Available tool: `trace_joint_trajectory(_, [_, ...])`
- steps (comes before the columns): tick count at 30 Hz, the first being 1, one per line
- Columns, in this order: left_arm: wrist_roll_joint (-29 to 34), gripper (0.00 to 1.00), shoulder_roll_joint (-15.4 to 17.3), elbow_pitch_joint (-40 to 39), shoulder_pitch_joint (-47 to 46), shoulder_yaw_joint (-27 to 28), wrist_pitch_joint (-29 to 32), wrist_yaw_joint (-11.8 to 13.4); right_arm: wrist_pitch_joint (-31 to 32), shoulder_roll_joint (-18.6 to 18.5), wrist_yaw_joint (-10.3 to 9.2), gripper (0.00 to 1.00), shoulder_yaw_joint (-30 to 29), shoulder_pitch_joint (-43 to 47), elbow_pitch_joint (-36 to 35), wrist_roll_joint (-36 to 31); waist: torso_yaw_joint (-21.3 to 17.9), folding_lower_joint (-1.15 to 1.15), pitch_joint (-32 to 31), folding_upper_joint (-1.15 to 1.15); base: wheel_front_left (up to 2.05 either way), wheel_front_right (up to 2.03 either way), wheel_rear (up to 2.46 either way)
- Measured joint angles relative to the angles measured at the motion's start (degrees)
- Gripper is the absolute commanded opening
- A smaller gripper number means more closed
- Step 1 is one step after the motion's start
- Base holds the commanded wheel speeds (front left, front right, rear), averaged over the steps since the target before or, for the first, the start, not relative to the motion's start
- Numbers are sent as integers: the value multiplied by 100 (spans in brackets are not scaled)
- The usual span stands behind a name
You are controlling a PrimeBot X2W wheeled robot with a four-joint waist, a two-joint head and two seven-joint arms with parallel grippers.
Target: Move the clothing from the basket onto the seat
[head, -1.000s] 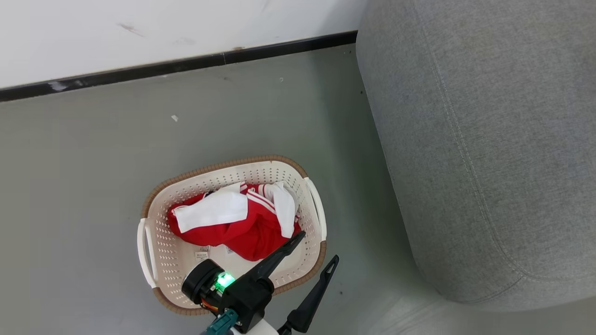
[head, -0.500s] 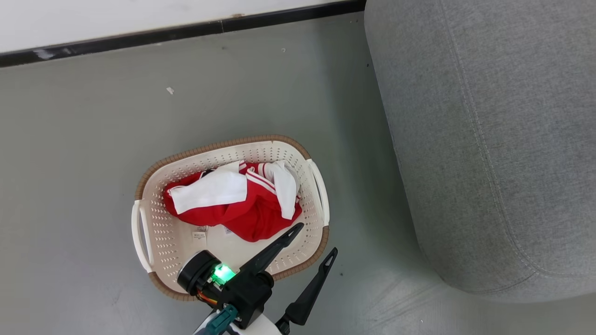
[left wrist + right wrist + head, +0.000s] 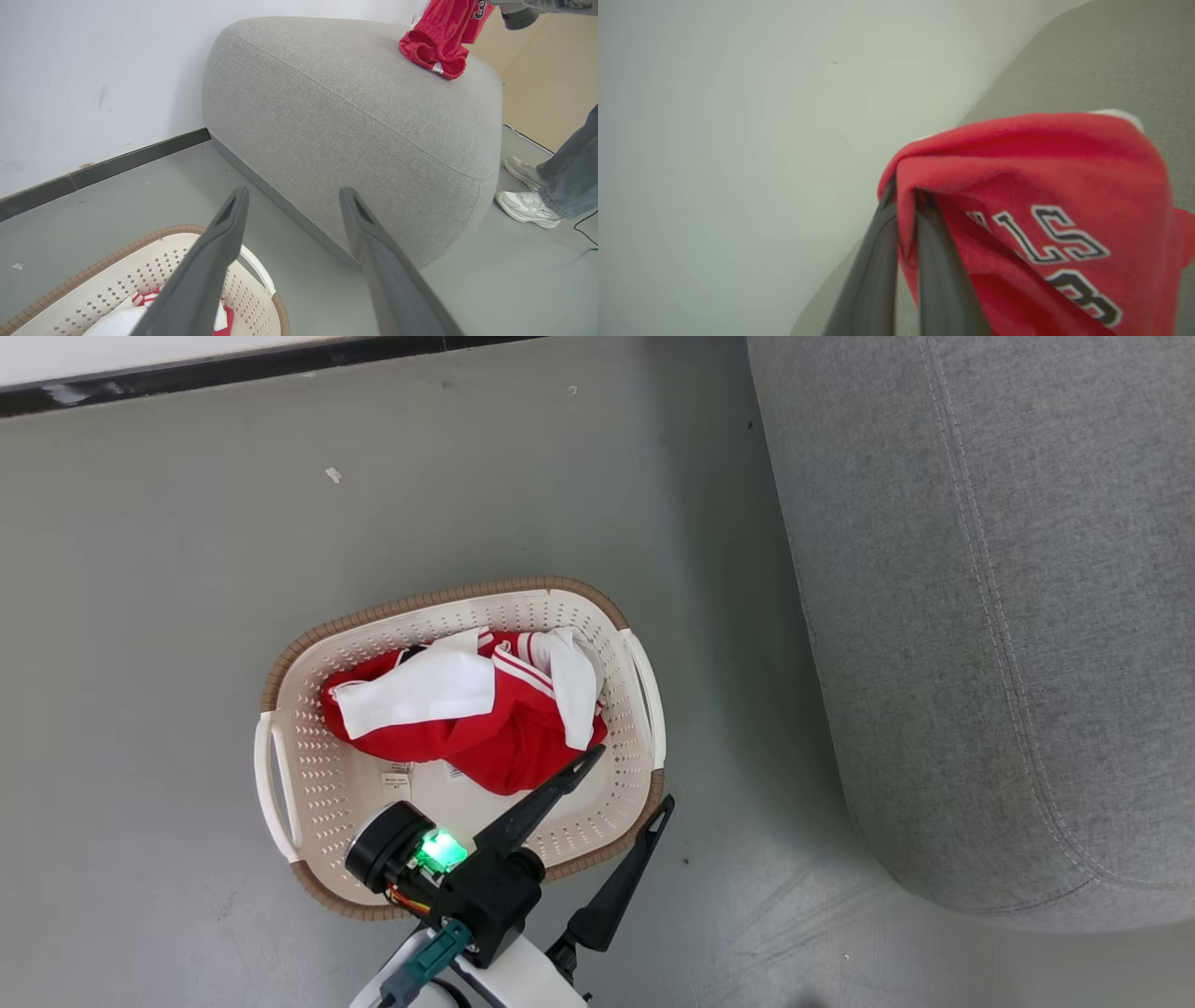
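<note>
down on the grey floor (image 3: 168,616), the basket (image 3: 317,775) sat just left of the seat (image 3: 980,616), with a strip of floor between them. the clothing (image 3: 485,747) lay bunched inside the basket, toward its far side, red folds with a white panel on top and white stripe trim showing. the basket's near floor was bare but for small stickers (image 3: 397,784).

the left gripper (image 3: 633,777) hovered over the basket's near right corner with its two dark fingers spread wide and nothing between them. one fingertip was above the basket's inside, close to the clothing's near right edge, and the other was out past the rim. in the left wrist view those fingers (image 3: 219,252) framed the seat's rounded end, with the basket low on the left.

the right gripper (image 3: 903,196) was clamped tight on a numbered red garment (image 3: 1041,186) (black-and-white figures on it, only partly readable), pinching a fold of cloth. in the left wrist view that garment hung at the far top of the seat, its lower bunch at the cushion's surface; whether it rested there i could not tell. a person's pale shoes (image 3: 525,205) and jeans (image 3: 570,172) stood on the floor beside the seat, at that view's right edge. a white wall (image 3: 93,70) with a dark skirting (image 3: 117,161) ran along the far side.
</note>
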Motion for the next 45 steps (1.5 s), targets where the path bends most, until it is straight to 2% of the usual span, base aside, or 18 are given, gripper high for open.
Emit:
trace_joint_trajectory(11, [-2, 100, -4, 12, -47, 29, -1, -1, -127, 97, 0, 0, 363, 374, 198, -268, -49, 0, -10, 0, 0, 0, 0])
trace_joint_trajectory(12, [-2, 100, -5, 14, -50, 32, -1, -1, -138, 97, 0, 7, 370, 392, 219, -281, -51, 0, -13, 0, 0, 0, 0])
trace_joint_trajectory(13, [-2, 100, -7, 18, -53, 35, -2, -1, -172, 90, 0, 27, 389, 408, 241, -327, -54, 0, -18, 0, 0, 0, 0])
trace_joint_trajectory(14, [-2, 100, -9, 24, -56, 40, -4, -1, -175, 87, 0, 39, 393, 434, 247, -347, -55, 0, -24, 0, 0, 0, 0])
trace_joint_trajectory(15, [-2, 100, -11, 33, -59, 44, -7, -1, -176, 86, 0, 45, 396, 461, 256, -352, -56, 0, -31, 0, 0, 0, 0])
trace_joint_trajectory(18, [-5, 100, -20, 64, -74, 54, -10, -1, -177, 79, 0, 91, 414, 515, 304, -426, -60, 0, -62, 0, 0, 0, 0])
trace_joint_trajectory(19, [-11, 100, -26, 73, -81, 54, -29, -1, -186, 79, 0, 100, 398, 515, 324, -426, -61, 0, -74, 0, 0, 0, 0])
trace_joint_trajectory(27, [-25, 100, -55, 134, -81, 53, -67, -1, -192, 69, 0, 100, 342, 607, 316, -524, -82, 0, -180, 0, 0, 0, 0])
trace_joint_trajectory(35, [-115, 100, -121, 176, -81, 74, -156, -1, -200, 56, 0, 100, 292, 734, -15, -744, -76, 0, -270, 0, 0, 0, 0])
trace_joint_trajectory(45, [-214, 100, -201, 299, -83, 134, -302, -1, -201, 485, 0, 100, 263, 1229, -439, -781, -58, 0, -463, 0, 0, 0, 0])
